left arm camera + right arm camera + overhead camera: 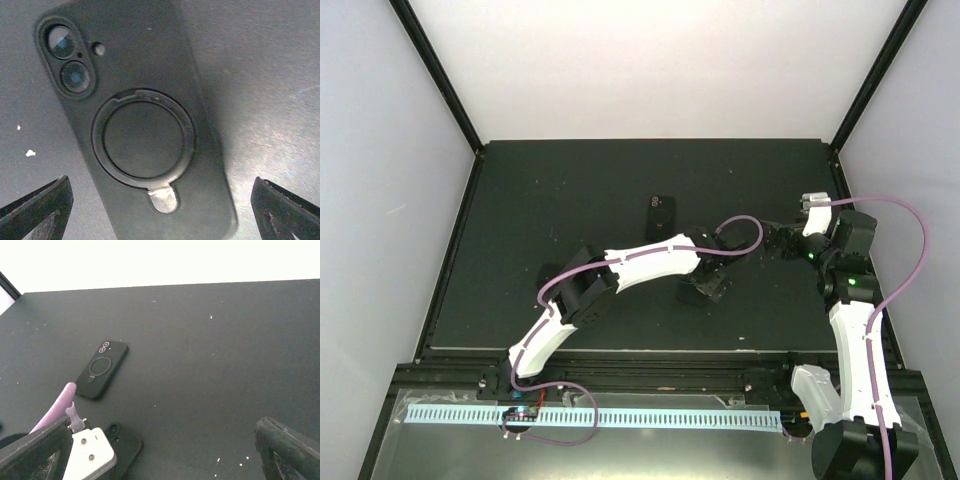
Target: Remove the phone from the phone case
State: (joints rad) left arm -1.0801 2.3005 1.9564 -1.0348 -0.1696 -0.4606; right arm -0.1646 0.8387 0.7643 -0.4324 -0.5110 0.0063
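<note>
A black phone case with a round ring holder and two camera lenses (145,135) lies back-up on the table, right under my left gripper (160,205). That gripper is open, with one finger on each side of the case's lower end and not touching it. In the right wrist view this case (125,445) is partly hidden under the left wrist. A second black case with a ring (102,369) lies farther back on the table and also shows in the top view (660,213). My right gripper (160,460) is open and empty, hovering to the right (782,240).
The dark table (520,200) is walled by white panels at the back and sides. The left arm (640,262) stretches across the middle with its purple cable (745,225). Small white specks dot the tabletop.
</note>
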